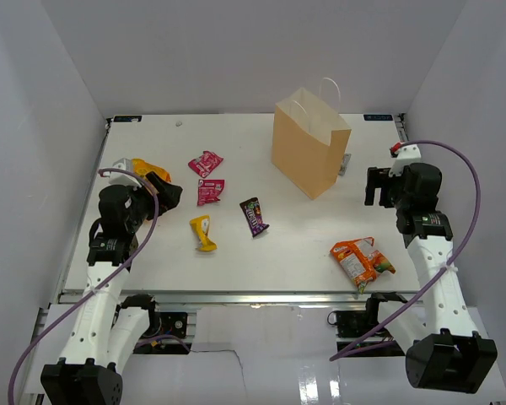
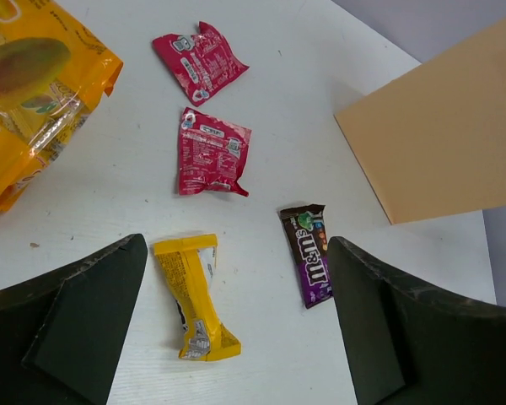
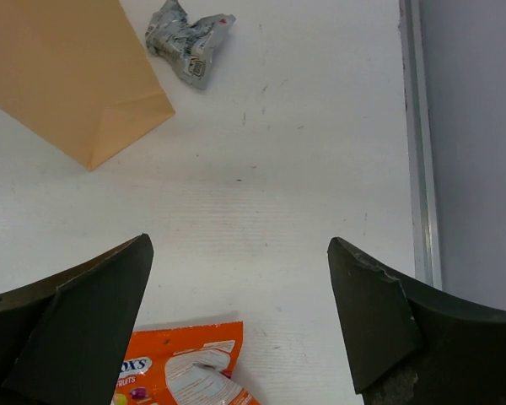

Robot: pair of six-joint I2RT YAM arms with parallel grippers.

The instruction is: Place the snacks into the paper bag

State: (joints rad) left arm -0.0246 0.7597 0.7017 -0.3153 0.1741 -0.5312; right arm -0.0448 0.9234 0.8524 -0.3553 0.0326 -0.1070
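The tan paper bag [image 1: 310, 143] stands upright at the back centre, its white handles up; its side shows as paper bag [image 2: 438, 143] and paper bag [image 3: 67, 72] in the wrist views. On the table lie two pink packets [image 1: 206, 163] [image 1: 210, 191], a yellow packet [image 1: 203, 233], a dark purple bar [image 1: 254, 216], an orange bag [image 1: 362, 261] at the front right and another orange bag [image 1: 148, 170] at the left. My left gripper [image 2: 236, 278] hangs open left of the yellow packet [image 2: 194, 295] and purple bar [image 2: 309, 253]. Over bare table behind the orange bag, my right gripper [image 3: 236, 278] is open and empty.
A crumpled silver wrapper [image 3: 188, 38] lies beside the bag's base, seen as a grey wrapper [image 1: 345, 163] from above. A metal rail [image 3: 422, 143] runs along the table's right edge. White walls enclose the table on three sides.
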